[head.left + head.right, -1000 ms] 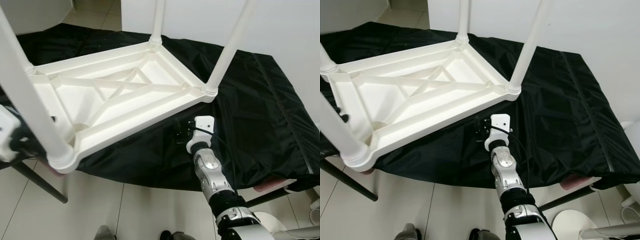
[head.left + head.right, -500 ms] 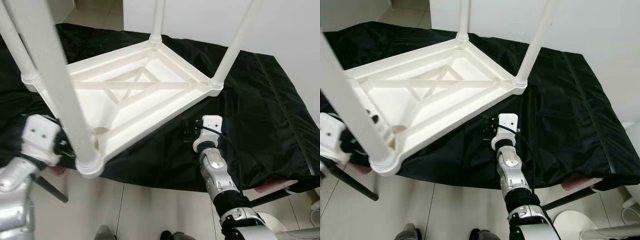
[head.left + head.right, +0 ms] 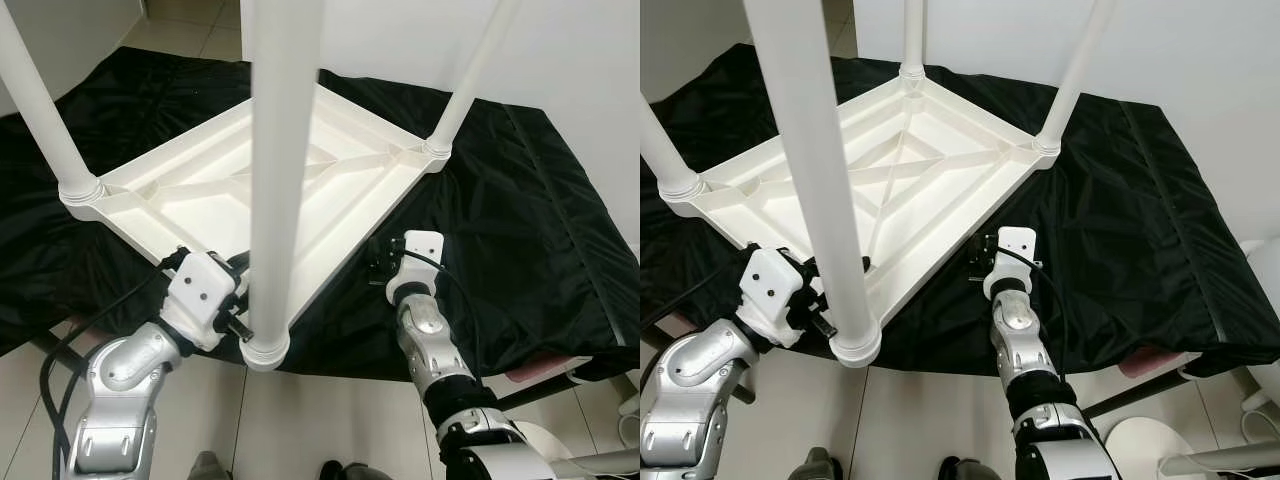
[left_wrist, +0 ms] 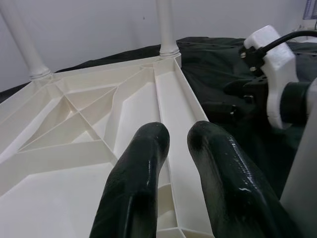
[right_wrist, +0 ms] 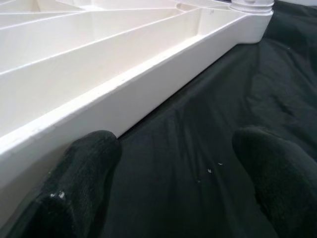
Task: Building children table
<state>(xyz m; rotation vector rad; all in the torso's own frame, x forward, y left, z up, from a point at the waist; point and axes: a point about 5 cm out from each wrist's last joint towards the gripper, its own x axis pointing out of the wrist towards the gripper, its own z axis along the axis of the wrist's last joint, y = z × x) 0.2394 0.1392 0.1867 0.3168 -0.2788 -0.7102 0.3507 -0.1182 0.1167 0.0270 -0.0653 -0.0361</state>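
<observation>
The white kids' table (image 3: 300, 175) lay upside down on a black cloth (image 3: 520, 230) over the worktop, four legs pointing up. All places below are given rel. to that table.

L pincer (image 4: 173, 163) sat at the near corner, by the base of the near leg (image 3: 280, 170); its two fingers (image 4: 138, 183) were close together, a narrow gap, reaching over the ribbed underside along the rim wall. Can't tell whether they pinched the rim.

Far-left leg (image 3: 40, 110) rose from the left corner, another leg (image 3: 912, 35) stood at the back corner, and the right leg (image 3: 470, 75) slanted up from the right corner.

R pincer (image 5: 173, 173) was just beside the near-right edge, spread wide: one finger (image 5: 84, 183) touching the rim's outer wall, the other out over the cloth, nothing held.
</observation>
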